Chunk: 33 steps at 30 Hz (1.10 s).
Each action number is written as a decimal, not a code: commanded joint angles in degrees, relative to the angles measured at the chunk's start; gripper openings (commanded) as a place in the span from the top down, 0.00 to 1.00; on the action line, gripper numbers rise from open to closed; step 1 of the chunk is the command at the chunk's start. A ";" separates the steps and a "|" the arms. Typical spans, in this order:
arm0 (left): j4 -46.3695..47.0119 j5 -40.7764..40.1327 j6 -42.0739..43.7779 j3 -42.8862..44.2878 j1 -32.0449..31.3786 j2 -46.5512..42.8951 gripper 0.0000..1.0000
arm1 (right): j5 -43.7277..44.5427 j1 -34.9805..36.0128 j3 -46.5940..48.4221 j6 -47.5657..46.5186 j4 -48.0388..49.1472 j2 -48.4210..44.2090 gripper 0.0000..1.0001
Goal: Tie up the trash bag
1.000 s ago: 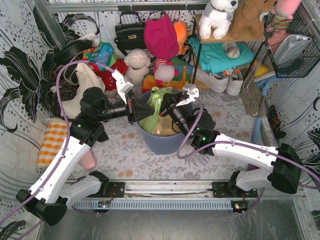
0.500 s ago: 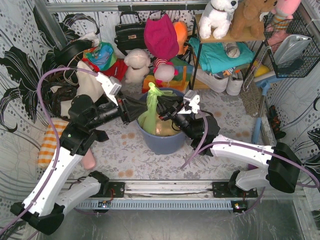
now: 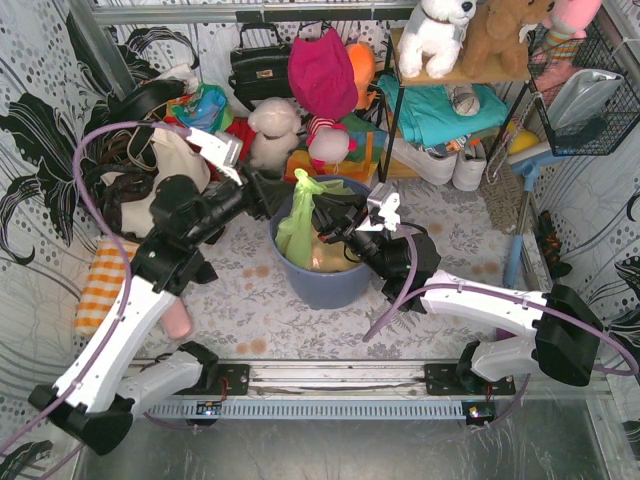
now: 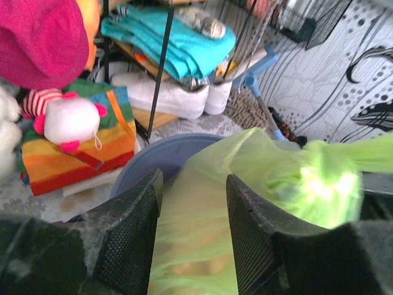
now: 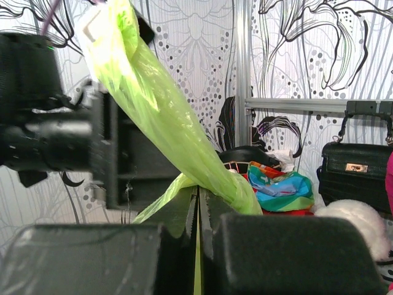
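Observation:
The light-green trash bag [image 3: 298,222] stands in the blue-grey bin [image 3: 330,285], its top gathered into a twisted tail. My right gripper [image 3: 330,213] reaches in from the right and is shut on that tail; in the right wrist view the green film [image 5: 161,107] runs up and left out of the closed jaws [image 5: 198,195]. My left gripper [image 3: 270,194] hovers at the bin's left rim, open. In the left wrist view its fingers [image 4: 130,232] stand apart, with the bag's green film filling the gap. Brown paper shows faintly through the plastic.
Plush toys [image 3: 272,128], a black handbag [image 3: 260,65] and a folded rainbow cloth [image 4: 80,144] crowd behind the bin. A shelf rack with teal cloth [image 3: 440,105] and white shoes [image 4: 166,98] stands at the right. An orange checked cloth [image 3: 105,285] lies at the left.
My left gripper has opened, let go of the bag and drawn back to the left rim. The right gripper stays shut on the bag's tail and has shifted slightly left.

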 commanded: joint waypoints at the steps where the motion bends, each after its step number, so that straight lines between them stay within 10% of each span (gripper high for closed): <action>1: 2.25 2.90 -0.65 1.67 0.24 4.19 0.45 | -1.40 -0.23 -0.48 -0.96 4.13 -0.83 1.00; 18: 4.63 32.76 -3.11 -6.45 0.23 3.96 0.70 | 2.09 -0.28 2.11 -5.82 5.34 2.39 1.00; 33: 0.54 2.74 -3.53 -2.15 0.25 -3.76 0.54 | -5.69 -0.64 -0.19 -4.87 7.75 0.26 1.00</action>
